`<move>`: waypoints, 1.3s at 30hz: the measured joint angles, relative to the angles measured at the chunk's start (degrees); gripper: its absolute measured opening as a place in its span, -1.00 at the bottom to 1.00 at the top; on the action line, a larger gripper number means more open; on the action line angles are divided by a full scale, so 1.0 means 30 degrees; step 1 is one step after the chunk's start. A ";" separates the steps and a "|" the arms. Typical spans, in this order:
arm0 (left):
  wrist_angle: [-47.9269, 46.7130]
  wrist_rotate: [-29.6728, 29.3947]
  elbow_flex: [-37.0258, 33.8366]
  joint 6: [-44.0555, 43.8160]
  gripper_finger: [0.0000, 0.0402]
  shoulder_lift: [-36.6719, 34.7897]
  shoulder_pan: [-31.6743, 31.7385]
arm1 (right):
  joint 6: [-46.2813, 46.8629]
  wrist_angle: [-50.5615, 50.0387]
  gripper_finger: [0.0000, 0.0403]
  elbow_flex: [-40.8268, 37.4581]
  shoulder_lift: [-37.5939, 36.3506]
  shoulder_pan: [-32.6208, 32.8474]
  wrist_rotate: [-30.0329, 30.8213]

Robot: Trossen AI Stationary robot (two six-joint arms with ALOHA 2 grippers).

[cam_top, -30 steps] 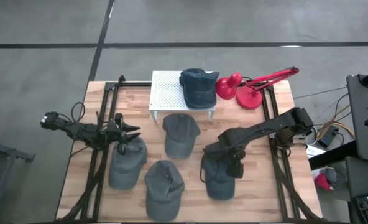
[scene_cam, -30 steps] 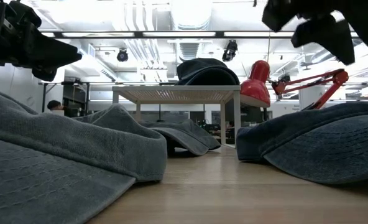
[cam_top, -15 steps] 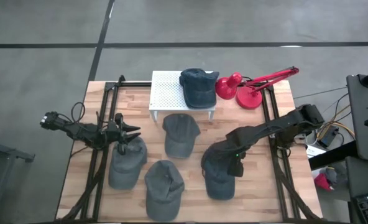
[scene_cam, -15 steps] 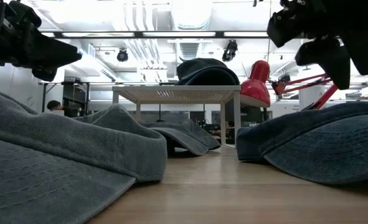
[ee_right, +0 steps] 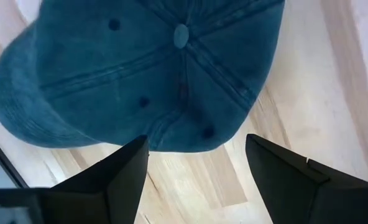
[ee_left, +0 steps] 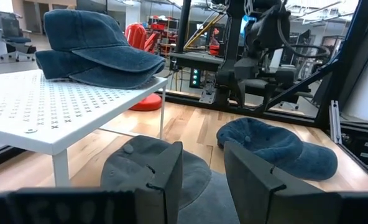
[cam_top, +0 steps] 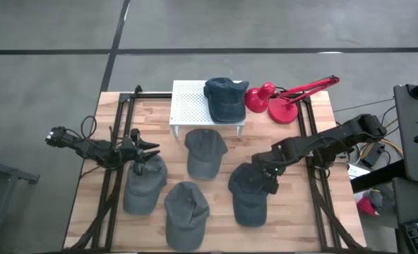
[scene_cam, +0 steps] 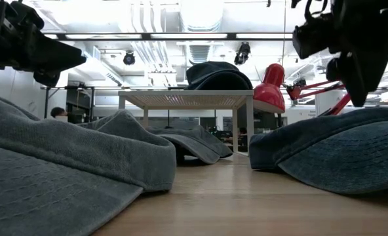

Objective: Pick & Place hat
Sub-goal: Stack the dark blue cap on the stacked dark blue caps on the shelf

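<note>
My right end effector (cam_top: 267,180) has come down a little since a second ago, fingers spread wide and empty above the soft denim hat (cam_top: 248,192), which lies flat on the pale wood-plank desk (cam_top: 315,212) with its stitched panels and crown button visible. My left end effector (cam_top: 147,149) still hovers half-parted over another grey hat (cam_top: 142,185), gripping nothing. A dark blue hat (cam_top: 225,97) rests on the white perforated stand (cam_top: 191,102).

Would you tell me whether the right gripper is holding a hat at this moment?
No, the right gripper is open and empty above the hat lying on the table.
</note>
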 joint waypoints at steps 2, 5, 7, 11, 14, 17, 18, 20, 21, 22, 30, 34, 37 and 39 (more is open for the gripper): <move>-0.0002 0.0003 0.0000 -0.0140 -0.39 0.0000 0.0007 | 0.0065 0.0181 0.33 -0.0257 0.0055 0.0000 -0.0040; 0.0005 0.0000 0.0000 -0.0143 -0.39 0.0000 0.0004 | 0.0014 0.0262 0.36 -0.0545 0.0367 0.0000 -0.0034; 0.0010 0.0000 0.0000 -0.0147 -0.39 0.0000 0.0003 | -0.0010 0.0477 0.38 -0.0757 0.0596 0.0000 -0.0033; 0.0013 0.0000 0.0000 -0.0147 -0.39 0.0000 0.0000 | -0.0113 0.1425 0.41 -0.1069 0.0913 0.0003 0.0007; 0.0013 0.0000 0.0000 -0.0140 -0.39 0.0000 0.0000 | -0.0406 0.2241 0.44 -0.1097 0.1156 0.0007 0.0050; 0.0005 0.0000 0.0000 -0.0140 -0.39 0.0002 0.0005 | -0.0539 0.2776 0.45 -0.1097 0.1507 0.0007 0.0062; 0.0005 0.0000 0.0000 -0.0140 -0.39 0.0003 0.0000 | -0.0562 0.2890 0.45 -0.1097 0.1620 0.0007 0.0088; 0.0005 -0.0003 0.0000 -0.0140 -0.39 0.0008 0.0004 | -0.0617 0.2877 0.45 -0.1097 0.2015 0.0007 0.0189; 0.0005 0.0000 0.0000 -0.0140 -0.39 0.0015 0.0007 | -0.0630 0.2875 0.45 -0.1097 0.2204 0.0007 0.0225; 0.0005 -0.0005 0.0000 -0.0140 -0.39 0.0027 0.0002 | -0.0650 0.2883 0.44 -0.1097 0.2397 0.0007 0.0319; -0.0002 0.0000 0.0000 -0.0132 -0.39 0.0066 0.0000 | -0.0663 0.2821 0.39 -0.1105 0.3570 0.0009 0.0556; -0.0002 -0.0006 0.0000 -0.0132 -0.39 0.0066 0.0007 | -0.0651 0.2826 0.35 -0.1105 0.4332 0.0007 0.0579; -0.0002 -0.0004 0.0000 -0.0132 -0.39 0.0066 0.0001 | -0.0641 0.2843 0.29 -0.1105 0.5076 0.0007 0.0587; -0.0002 -0.0005 0.0000 -0.0130 -0.39 0.0066 0.0000 | -0.0634 0.2847 0.23 -0.1105 0.5563 0.0007 0.0579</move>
